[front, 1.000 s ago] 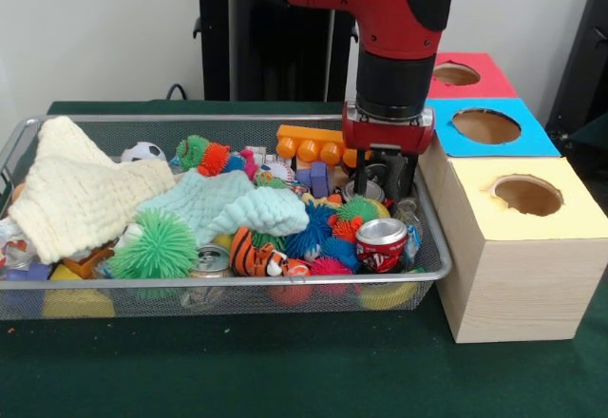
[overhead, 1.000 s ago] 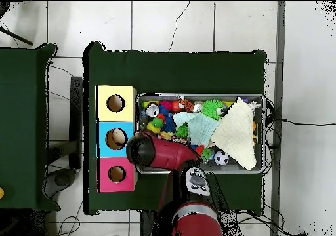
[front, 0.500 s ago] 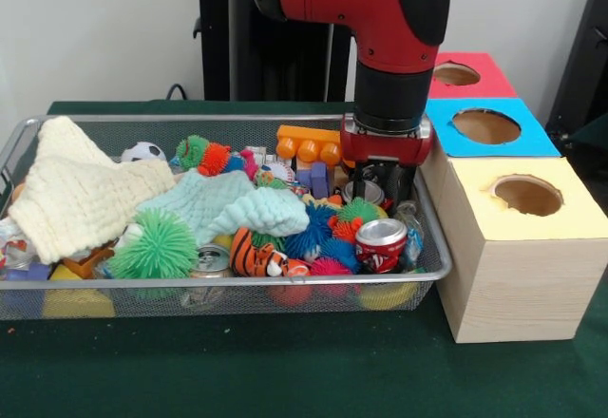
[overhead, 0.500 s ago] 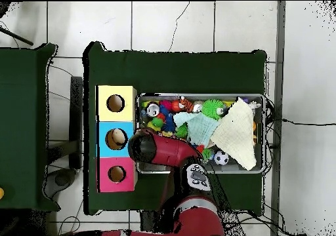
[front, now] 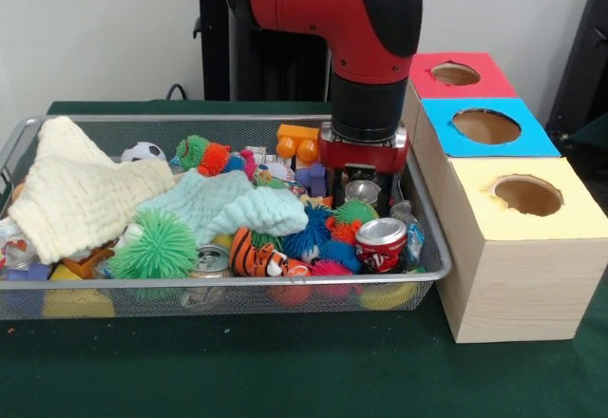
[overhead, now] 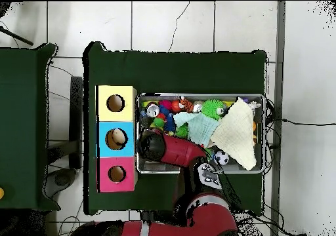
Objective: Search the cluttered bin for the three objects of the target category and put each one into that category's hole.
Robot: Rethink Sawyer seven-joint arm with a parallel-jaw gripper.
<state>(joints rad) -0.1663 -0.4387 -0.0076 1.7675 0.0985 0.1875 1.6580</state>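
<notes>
Gripper (front: 362,182): low in the bin's (front: 228,282) right end, over a silver can (front: 362,191), behind a red can (front: 381,243); finger state cannot be told.

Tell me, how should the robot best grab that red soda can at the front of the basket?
Probably from above, closing across the round sides of the red can. It sits tilted, silver top facing up and forward, body exposed, but the spiky balls and the bin wall crowd it lower down.
</notes>
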